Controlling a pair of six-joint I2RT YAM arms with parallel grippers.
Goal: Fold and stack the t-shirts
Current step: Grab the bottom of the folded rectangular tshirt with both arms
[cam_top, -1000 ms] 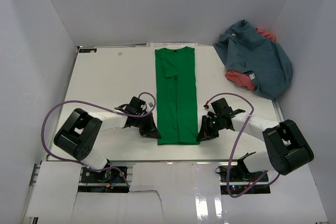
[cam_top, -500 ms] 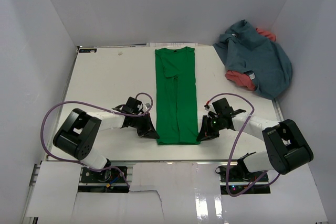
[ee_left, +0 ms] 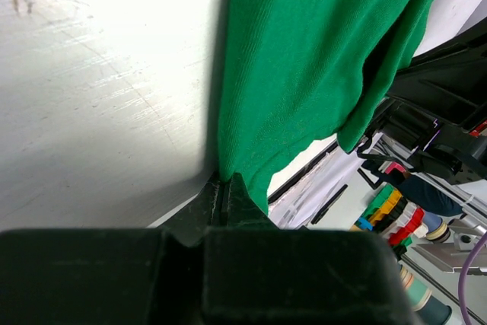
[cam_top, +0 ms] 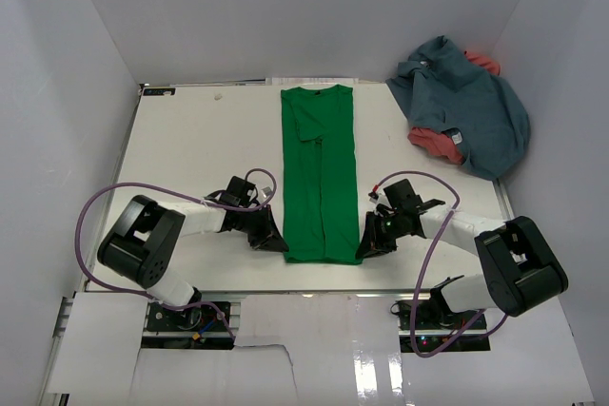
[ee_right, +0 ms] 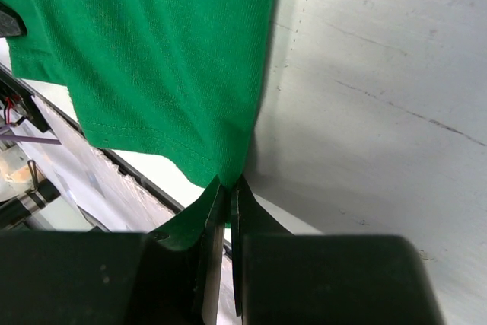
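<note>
The green t-shirt (cam_top: 322, 173) lies folded into a long narrow strip down the middle of the table, collar at the far end. My left gripper (cam_top: 276, 242) is shut on its near left corner (ee_left: 228, 165). My right gripper (cam_top: 367, 246) is shut on its near right corner (ee_right: 228, 169). Both corners sit a little in from the table's near edge. The slate blue-grey t-shirt (cam_top: 471, 106) lies crumpled at the far right, with the coral red t-shirt (cam_top: 433, 141) mostly hidden under it.
The white table (cam_top: 190, 159) is walled in by white panels at the left, back and right. Purple cables (cam_top: 105, 206) loop beside both arms. Past the near edge, equipment and cabling show below the table (ee_left: 411, 188).
Both grippers have stayed at the shirt's bottom corners. The shirt pile at the right has not moved.
</note>
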